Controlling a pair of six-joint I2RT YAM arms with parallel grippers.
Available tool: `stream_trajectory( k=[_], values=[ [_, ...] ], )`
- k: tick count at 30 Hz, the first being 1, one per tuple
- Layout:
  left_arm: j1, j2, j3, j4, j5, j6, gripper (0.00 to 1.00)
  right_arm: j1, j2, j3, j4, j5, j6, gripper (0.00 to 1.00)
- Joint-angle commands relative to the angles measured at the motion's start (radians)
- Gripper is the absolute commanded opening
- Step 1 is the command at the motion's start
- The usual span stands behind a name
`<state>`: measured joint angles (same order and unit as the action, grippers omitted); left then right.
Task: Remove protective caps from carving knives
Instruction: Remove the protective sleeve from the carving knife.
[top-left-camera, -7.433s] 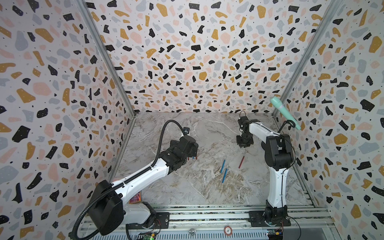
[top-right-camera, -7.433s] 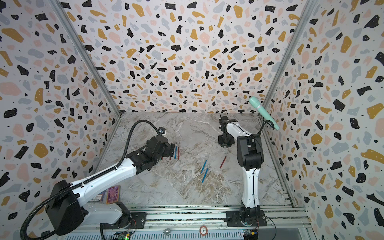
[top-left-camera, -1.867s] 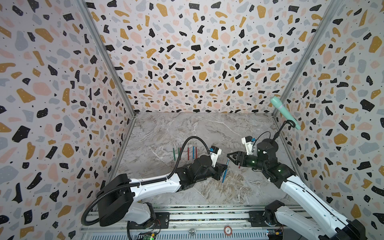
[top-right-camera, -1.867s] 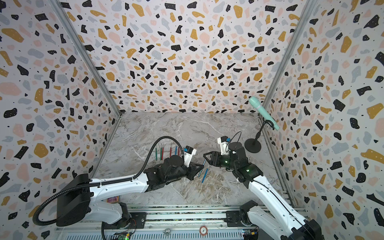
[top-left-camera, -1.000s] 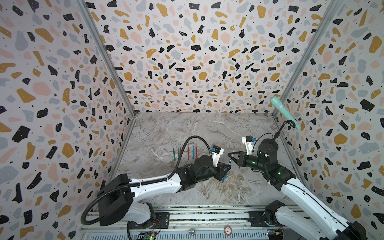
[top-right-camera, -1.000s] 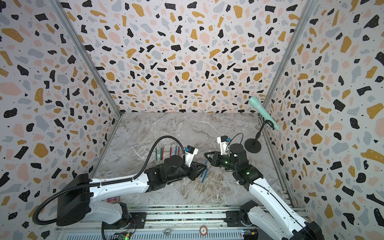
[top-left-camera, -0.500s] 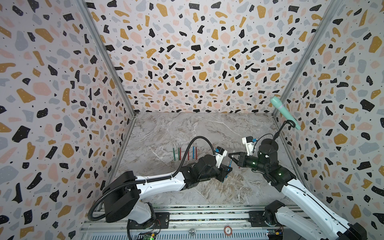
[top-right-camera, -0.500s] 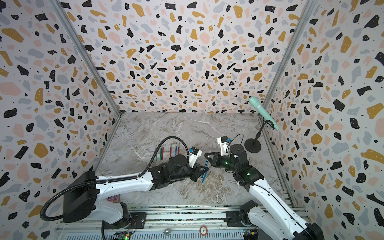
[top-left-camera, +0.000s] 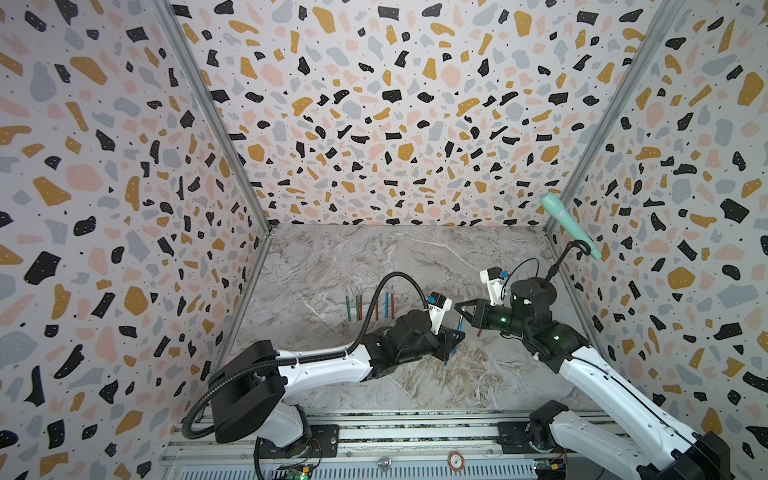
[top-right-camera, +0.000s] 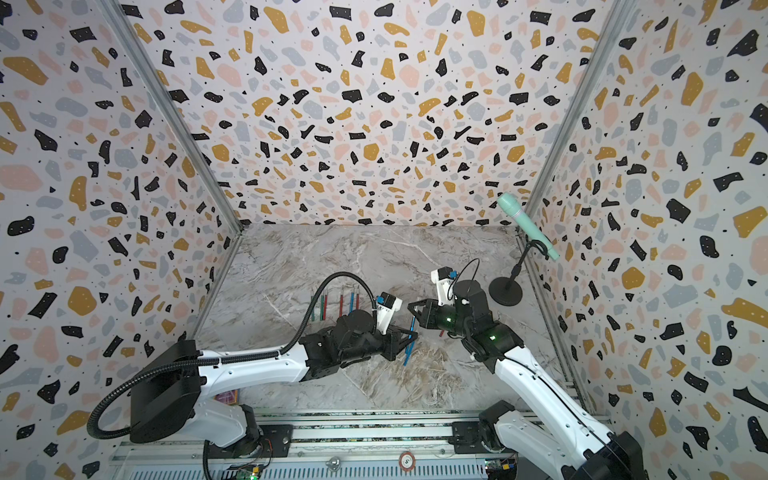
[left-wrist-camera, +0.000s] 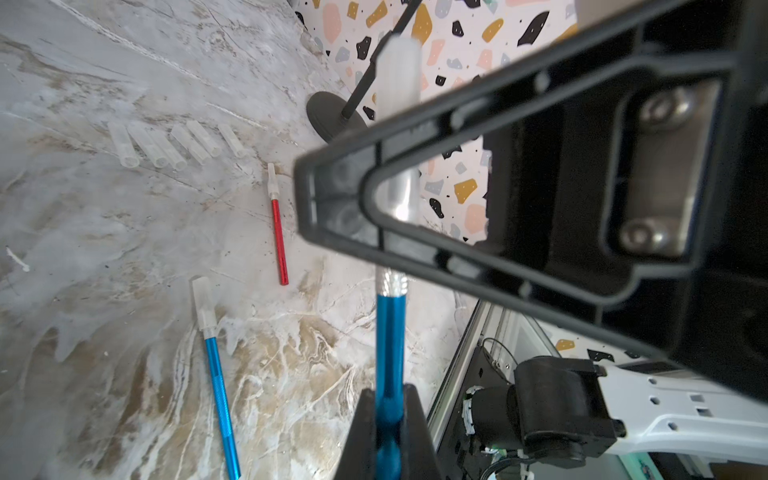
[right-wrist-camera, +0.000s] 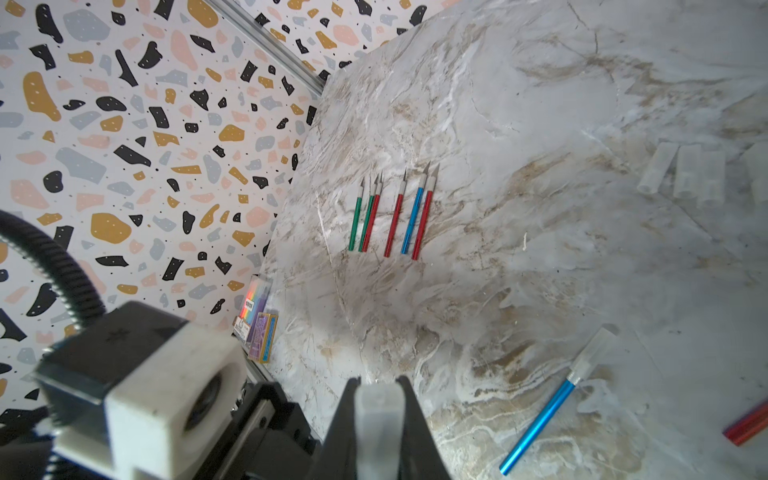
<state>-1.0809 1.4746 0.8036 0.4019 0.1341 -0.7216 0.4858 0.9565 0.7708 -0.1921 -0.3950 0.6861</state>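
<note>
While left hand (left-wrist-camera: 388, 432) clamps blue knife (left-wrist-camera: 390, 332) | right hand (right-wrist-camera: 379, 419) clamps its clear cap (left-wrist-camera: 399, 70) | bare knives (top-left-camera: 387, 305) at 9 o'clock

Arms (top-left-camera: 324, 368) white-shelled, black joints, black triangular jaws; ribbed black cable (top-left-camera: 397, 274); green lights (top-left-camera: 502, 320).

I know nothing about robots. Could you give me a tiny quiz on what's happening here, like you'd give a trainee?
1. Which colour is the carving knife gripped by the left claw? A red, B blue, C green.
2. True or false: the six knives in the row all wear caps.
3. Fill in: the right claw is shut on the held knife's clear ____.
Key: 1 B; 2 false; 3 cap.
</note>
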Motion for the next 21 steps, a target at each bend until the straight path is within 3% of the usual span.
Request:
stream_trajectory(
  k=[1, 8, 15, 21],
  values=[
    [-0.016, 0.001, -0.057, 0.034, 0.036, -0.058, 0.0, -0.031, 0.017, 0.114, 0.039, 0.039, -0.037, 0.0],
    [-0.019, -0.039, -0.073, 0.003, -0.002, -0.058, 0.0, -0.159, 0.101, 0.207, 0.016, -0.014, -0.088, 0.0],
    [0.029, -0.063, 0.047, -0.31, -0.226, -0.007, 0.0, -0.288, 0.072, 0.303, -0.192, 0.015, -0.191, 0.0],
    [0.107, 0.063, 0.224, -0.515, -0.314, 0.004, 0.0, -0.299, 0.045, 0.289, -0.364, 0.085, -0.295, 0.0]
  ],
)
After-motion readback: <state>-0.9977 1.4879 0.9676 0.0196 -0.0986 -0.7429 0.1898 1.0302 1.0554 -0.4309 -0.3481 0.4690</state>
